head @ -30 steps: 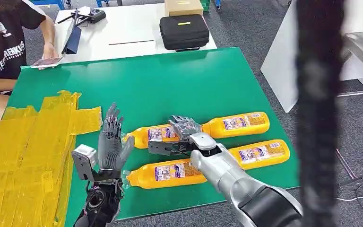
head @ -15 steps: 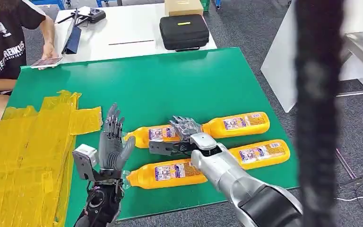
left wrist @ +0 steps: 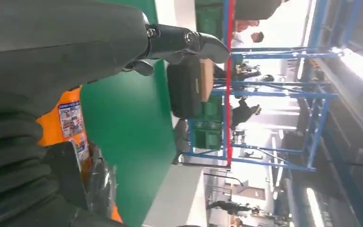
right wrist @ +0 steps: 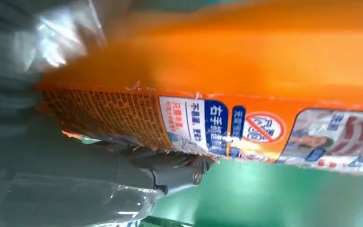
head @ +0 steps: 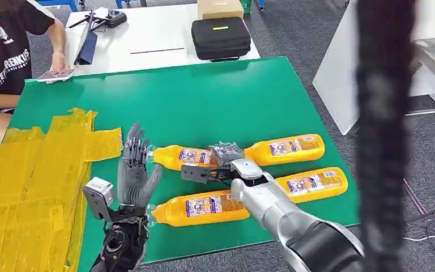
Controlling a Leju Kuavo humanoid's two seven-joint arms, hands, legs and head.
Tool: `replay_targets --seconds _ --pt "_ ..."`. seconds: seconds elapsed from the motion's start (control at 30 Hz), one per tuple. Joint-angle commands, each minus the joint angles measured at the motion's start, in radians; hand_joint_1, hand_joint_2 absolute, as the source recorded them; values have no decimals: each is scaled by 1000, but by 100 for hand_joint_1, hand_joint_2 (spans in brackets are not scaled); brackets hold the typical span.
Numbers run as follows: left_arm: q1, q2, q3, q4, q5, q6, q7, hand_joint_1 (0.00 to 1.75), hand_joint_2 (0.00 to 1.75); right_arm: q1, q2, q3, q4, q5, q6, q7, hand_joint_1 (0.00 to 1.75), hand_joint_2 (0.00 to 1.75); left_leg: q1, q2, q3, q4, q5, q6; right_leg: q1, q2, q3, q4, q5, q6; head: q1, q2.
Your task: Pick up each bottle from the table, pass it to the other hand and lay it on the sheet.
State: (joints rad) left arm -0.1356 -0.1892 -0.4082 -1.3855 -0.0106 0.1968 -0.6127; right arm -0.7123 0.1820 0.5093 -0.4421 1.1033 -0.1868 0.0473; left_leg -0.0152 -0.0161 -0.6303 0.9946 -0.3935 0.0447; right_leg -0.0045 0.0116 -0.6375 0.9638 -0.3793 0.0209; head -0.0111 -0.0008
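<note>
Head view, nearest the robot: the left hand (head: 134,170) stands upright over the green table (head: 226,96) with fingers spread and nothing in it. Just right of it the right hand (head: 222,164) wraps its fingers around the held bottle (head: 182,156), an orange one with a blue and white label, at the near middle of the table with its cap pointing at the left hand; whether it is lifted off the table I cannot tell. I count four orange bottles, all lying on their sides: the held one, the near bottle (head: 199,207) by the table's front edge, the right bottle (head: 312,184) beyond the silver forearm, and the far bottle (head: 286,148) behind the right hand. On the left lies the yellow sheet (head: 34,170), with no bottle on it. Farther back a person (head: 11,51) sits at the table's far left corner. Beyond, a white table (head: 153,34) carries a black case (head: 221,37) and a cardboard box (head: 220,8).
</note>
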Motion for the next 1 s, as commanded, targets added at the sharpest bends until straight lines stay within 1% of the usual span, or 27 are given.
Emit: replay_targets --seconds 0.03,0.07,0.1,0.13,0.17,0.2,0.23,0.27,0.3,0.33,0.37,0.4,0.43,0.47,0.5,0.53,0.57,0.6,0.7,0.73,0.8,0.83,0.87,0.9,0.93,1.0 --pt "20 30 3 -62 -33 12 34 0 175 31 2 -189 -85 -119 -219 -76 175 175 1 1 7 1 -4 -4 1 -1 6 1 -4 -1 0 0" --pt "26 29 10 -74 -44 22 42 0 175 46 5 -216 -124 -155 -244 -112 175 175 1 2 8 1 -5 -4 1 -1 8 2 -5 -1 0 0" --pt "31 29 20 -86 -52 27 51 0 175 72 10 -256 -189 -216 -265 -165 175 175 1 1 5 0 -3 -3 1 0 5 1 -3 -1 0 0" --pt "35 28 30 -95 -58 28 59 0 175 89 10 -269 -235 -238 -283 -183 175 175 1 2 7 1 -5 -4 1 -1 7 1 -4 -1 0 0" --pt "40 28 38 -106 -59 29 62 0 175 108 14 -285 -286 -266 -315 -209 175 175 1 1 3 0 -2 -3 1 0 3 0 -2 0 0 0" --pt "40 28 38 -106 -59 29 62 0 175 108 14 -285 -286 -266 -315 -209 175 175 1 2 6 1 -4 -4 1 0 6 1 -4 -1 0 0" --pt "44 31 42 -120 -65 29 67 0 175 127 17 -297 -334 -298 -327 -231 175 175 0 1 3 0 -2 -2 1 0 3 0 -2 0 0 0" --pt "45 31 42 -125 -69 29 71 0 175 137 18 -303 -360 -313 -334 -239 175 175 1 2 5 1 -3 -3 1 0 5 1 -3 -1 0 0" --pt "44 35 38 -130 -73 22 80 0 175 157 23 -316 -400 -356 -337 -273 175 175 1 1 3 0 -2 -3 1 0 3 0 -2 0 0 0" --pt "42 40 29 -135 -82 17 84 0 175 174 23 -321 -433 -396 -331 -299 175 175 1 2 5 1 -4 -4 1 0 5 1 -3 -1 -1 0" --pt "40 44 24 -136 -89 16 86 0 175 182 25 -326 -452 -420 -331 -317 175 175 1 1 7 1 -5 -4 1 -1 7 1 -5 -1 0 0" --pt "39 43 21 -138 -92 17 87 0 175 188 22 -323 -459 -423 -328 -319 175 175 1 0 4 0 -3 -3 1 -2 4 0 -3 0 0 0" --pt "39 43 21 -138 -92 17 87 0 175 188 22 -323 -459 -423 -328 -319 175 175 1 0 6 1 -4 -4 1 -2 6 1 -4 -1 -1 0" --pt "39 43 21 -138 -92 17 87 0 175 188 22 -323 -459 -423 -328 -319 175 175 1 0 4 0 -2 -3 1 -1 4 0 -2 0 0 0" --pt "39 43 21 -138 -92 17 87 0 175 188 22 -323 -459 -423 -328 -319 175 175 1 1 6 1 -4 -4 1 -1 7 1 -4 -1 0 0" --pt "39 43 21 -138 -92 17 87 0 175 188 22 -323 -459 -423 -328 -319 175 175 0 1 4 0 -3 -3 0 -1 4 1 -3 0 -1 0" --pt "35 47 13 -134 -102 18 91 0 175 195 26 -331 -471 -461 -330 -348 175 175 1 2 7 1 -5 -4 1 0 7 1 -4 -1 0 0" --pt "25 52 2 -130 -114 15 102 0 175 211 28 -338 -495 -527 -326 -398 175 175 1 1 4 0 -2 -3 1 -1 4 0 -2 0 0 0" --pt "-7 61 -14 -111 -116 -9 135 0 175 248 25 -325 -553 -633 -277 -455 175 175 1 1 8 1 -5 -5 1 -2 8 1 -5 -1 0 0" --pt "-26 59 -20 -100 -113 -21 146 0 175 268 19 -304 -583 -689 -232 -469 175 175 1 -2 3 0 -2 -3 1 -3 4 0 -2 -1 0 0" --pt "-60 56 -28 -77 -99 -48 166 0 175 290 14 -271 -614 -759 -166 -485 175 175 2 -2 7 1 -4 -4 2 -4 8 1 -5 -1 0 0" --pt "-76 52 -30 -65 -96 -54 173 0 175 299 14 -253 -620 -771 -155 -490 175 175 1 -2 3 0 -1 -3 1 -3 3 0 -2 0 0 0" --pt "-76 52 -30 -65 -96 -54 173 0 175 299 14 -253 -620 -771 -155 -490 175 175 1 -2 6 1 -3 -4 2 -4 7 1 -4 -1 0 0" --pt "-76 52 -30 -65 -96 -54 173 0 175 299 14 -253 -620 -771 -155 -490 175 175 1 -1 3 0 -1 -3 1 -3 4 0 -2 0 0 0" --pt "-76 52 -30 -65 -96 -54 173 0 175 299 14 -253 -620 -771 -155 -490 175 175 1 -1 6 0 -3 -4 1 -3 7 1 -4 -1 0 0" --pt "-76 52 -30 -65 -96 -54 173 0 175 299 14 -253 -620 -771 -155 -490 175 175 0 0 3 -1 -1 -2 0 -1 3 0 -2 0 0 0"
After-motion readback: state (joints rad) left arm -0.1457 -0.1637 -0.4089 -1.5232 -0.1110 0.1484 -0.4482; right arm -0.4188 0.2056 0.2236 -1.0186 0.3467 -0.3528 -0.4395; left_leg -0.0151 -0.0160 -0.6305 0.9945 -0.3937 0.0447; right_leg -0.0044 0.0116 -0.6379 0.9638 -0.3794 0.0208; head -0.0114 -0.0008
